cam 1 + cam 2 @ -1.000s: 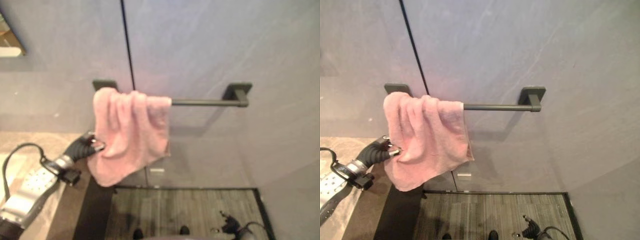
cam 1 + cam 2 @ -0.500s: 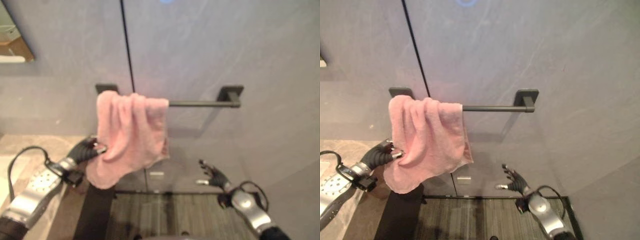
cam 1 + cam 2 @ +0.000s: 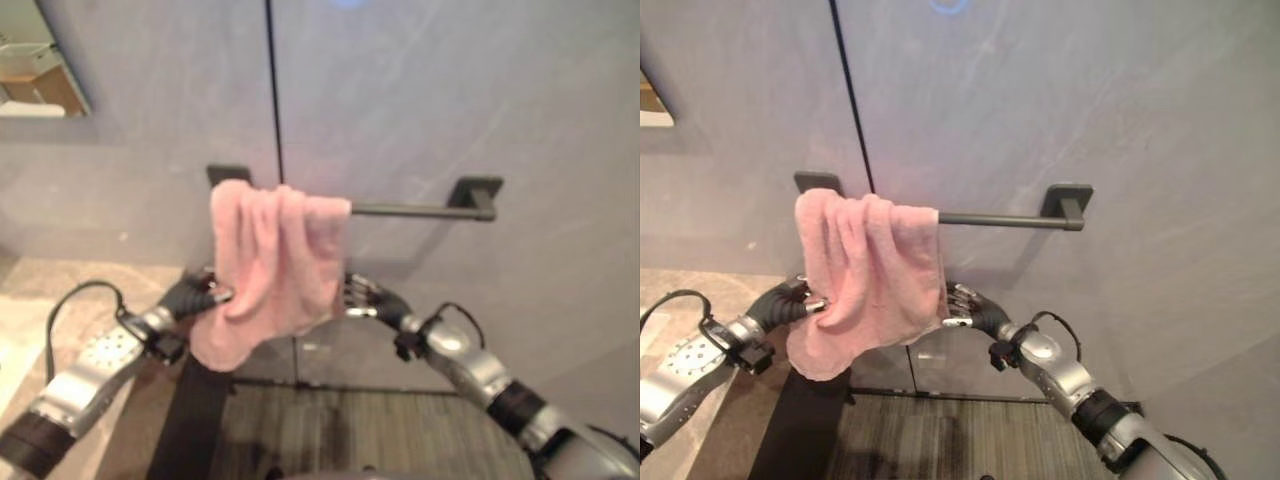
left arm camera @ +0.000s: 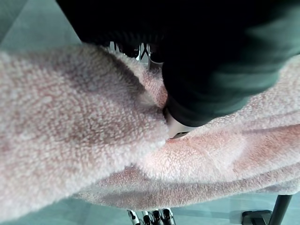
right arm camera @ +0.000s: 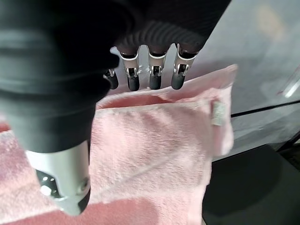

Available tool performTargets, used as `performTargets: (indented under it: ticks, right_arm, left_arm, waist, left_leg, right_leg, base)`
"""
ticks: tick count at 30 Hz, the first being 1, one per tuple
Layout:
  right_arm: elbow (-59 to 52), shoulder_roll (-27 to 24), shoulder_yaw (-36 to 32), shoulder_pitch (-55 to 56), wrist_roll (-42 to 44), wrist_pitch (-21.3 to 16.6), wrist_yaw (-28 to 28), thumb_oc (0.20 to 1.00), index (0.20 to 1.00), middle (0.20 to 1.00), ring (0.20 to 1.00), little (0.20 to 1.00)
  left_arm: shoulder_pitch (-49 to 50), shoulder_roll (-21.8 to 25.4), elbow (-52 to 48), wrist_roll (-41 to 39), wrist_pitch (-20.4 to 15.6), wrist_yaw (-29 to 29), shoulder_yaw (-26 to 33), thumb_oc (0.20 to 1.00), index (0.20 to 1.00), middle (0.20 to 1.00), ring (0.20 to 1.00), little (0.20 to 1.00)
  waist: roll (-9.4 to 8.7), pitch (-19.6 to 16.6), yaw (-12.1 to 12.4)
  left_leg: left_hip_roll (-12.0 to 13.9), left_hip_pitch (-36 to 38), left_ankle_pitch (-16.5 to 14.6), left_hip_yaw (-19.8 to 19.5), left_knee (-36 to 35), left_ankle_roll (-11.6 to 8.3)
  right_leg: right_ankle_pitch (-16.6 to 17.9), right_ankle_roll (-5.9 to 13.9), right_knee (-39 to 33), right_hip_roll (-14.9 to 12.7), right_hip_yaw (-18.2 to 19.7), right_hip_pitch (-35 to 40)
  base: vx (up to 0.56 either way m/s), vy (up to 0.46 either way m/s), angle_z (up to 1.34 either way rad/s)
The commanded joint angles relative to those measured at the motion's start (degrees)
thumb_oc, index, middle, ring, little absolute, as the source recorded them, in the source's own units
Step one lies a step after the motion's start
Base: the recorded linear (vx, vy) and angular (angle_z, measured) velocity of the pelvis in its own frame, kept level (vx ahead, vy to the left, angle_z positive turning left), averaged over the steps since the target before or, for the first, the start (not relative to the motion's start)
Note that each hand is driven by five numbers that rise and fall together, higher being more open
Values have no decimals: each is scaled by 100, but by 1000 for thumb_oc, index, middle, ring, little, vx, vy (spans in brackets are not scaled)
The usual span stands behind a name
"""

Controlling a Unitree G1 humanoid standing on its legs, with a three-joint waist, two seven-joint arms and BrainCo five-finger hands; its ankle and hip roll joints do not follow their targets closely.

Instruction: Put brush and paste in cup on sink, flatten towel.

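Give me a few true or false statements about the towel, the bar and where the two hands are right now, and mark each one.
1. The pink towel hangs bunched at the left end of the towel bar. True.
2. The towel is spread flat along the whole bar. False: the bar's right part is bare.
3. The left hand pinches the towel's left edge. True: its wrist view shows cloth gathered against the thumb.
4. The right hand hangs low near the floor. False: it is raised at the towel's lower right edge.
5. The right hand is curled into a fist. False: its wrist view shows straight fingers at the towel's edge.
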Motion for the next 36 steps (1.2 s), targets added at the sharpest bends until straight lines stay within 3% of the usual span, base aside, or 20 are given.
performTargets:
  ticks: [1,5,15,34,35,36]
  right_arm:
    - [37,99,118,-528,249,-166,-4,1000,1000,1000,1000,1000]
    - [14,160,171,-607,463,-124,11,1000,1000,1000,1000,1000]
    - [-724,-559,289,-438,576,-46,345,1000,1000,1000,1000,1000]
    - [-436,204,444,-1137,9,-168,47,1000,1000,1000,1000,1000]
    - [-436,204,444,-1137,9,-168,47,928,928,928,928,928]
    - [-380,274,453,-1197,-81,-175,-4,724,724,724,724,724]
  left_arm:
    - [-711,179,-40,-192,-249,-35,-77,200,200,200,200,200]
    - [-787,176,-63,-173,-251,-23,-105,200,200,200,200,200]
    - [-658,218,-80,-63,-231,-102,-57,200,200,200,200,200]
    - [-707,-26,-95,-22,-200,-91,-69,200,200,200,200,200]
    - [-707,-26,-95,-22,-200,-91,-69,200,200,200,200,200]
    - [-725,-55,-109,-11,-204,-87,-87,200,200,200,200,200]
  waist:
    - [-157,139,176]
    - [-173,164,202]
    - [-179,153,119]
    - [-171,145,236]
    - [-171,145,236]
    - [-178,152,263]
  left_leg:
    - [-95,11,-470,-129,75,222]
    - [-86,-17,-449,-150,75,214]
    - [-52,29,-459,-132,75,187]
    - [-47,6,-447,-116,75,205]
    - [-47,6,-447,-116,75,205]
    - [-50,-5,-445,-125,75,209]
  right_leg:
    - [100,478,28,-471,-403,89]
    - [96,464,28,-451,-404,75]
    - [59,457,28,-430,-413,119]
    - [48,435,28,-438,-420,110]
    - [48,435,28,-438,-420,110]
    - [50,431,28,-442,-426,107]
  base:
    - [0,0,0]
    - [0,0,0]
    - [0,0,0]
    - [0,0,0]
    - [0,0,0]
    - [0,0,0]
